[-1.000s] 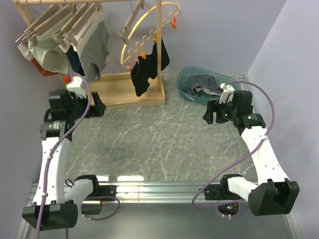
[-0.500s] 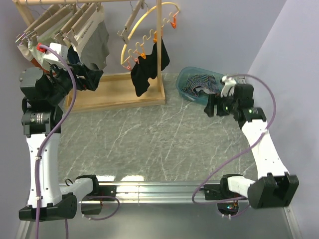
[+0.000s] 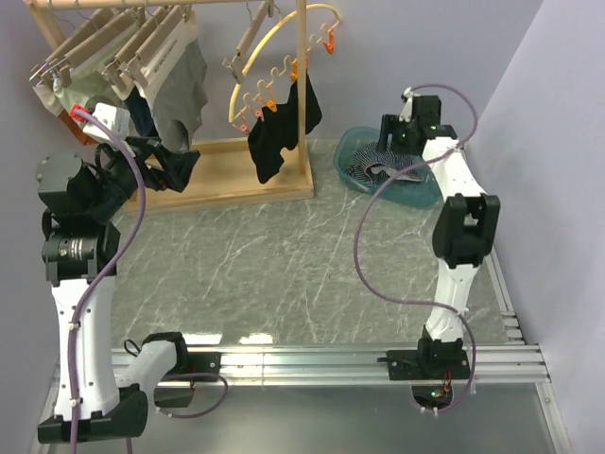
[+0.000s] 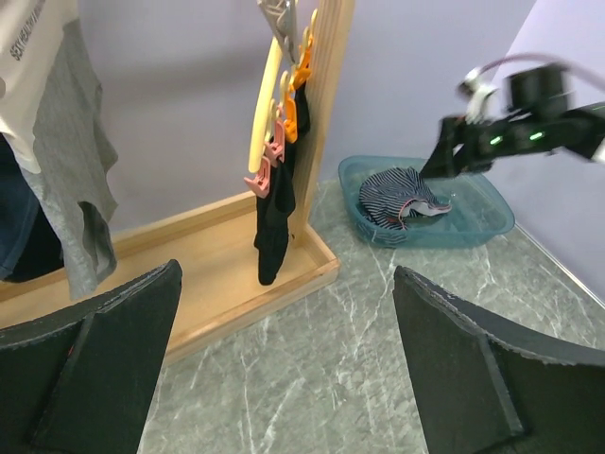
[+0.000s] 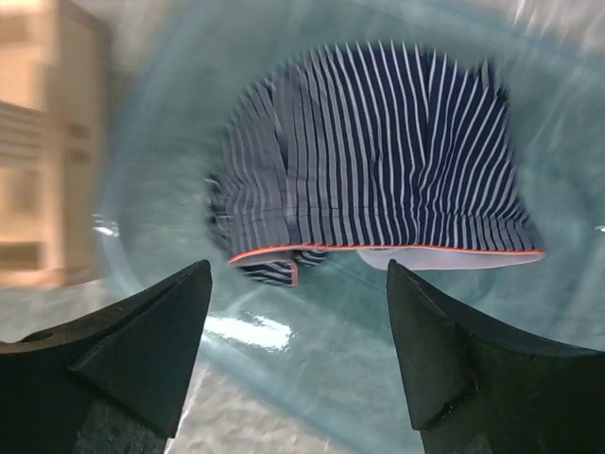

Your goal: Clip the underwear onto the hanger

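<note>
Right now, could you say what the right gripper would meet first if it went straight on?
Probably the navy pinstriped underwear in the teal plastic basin, centred ahead of the open right gripper; depth is unclear.

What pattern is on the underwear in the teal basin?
The underwear is dark navy with fine pale pinstripes, clearest in the right wrist view.
</note>
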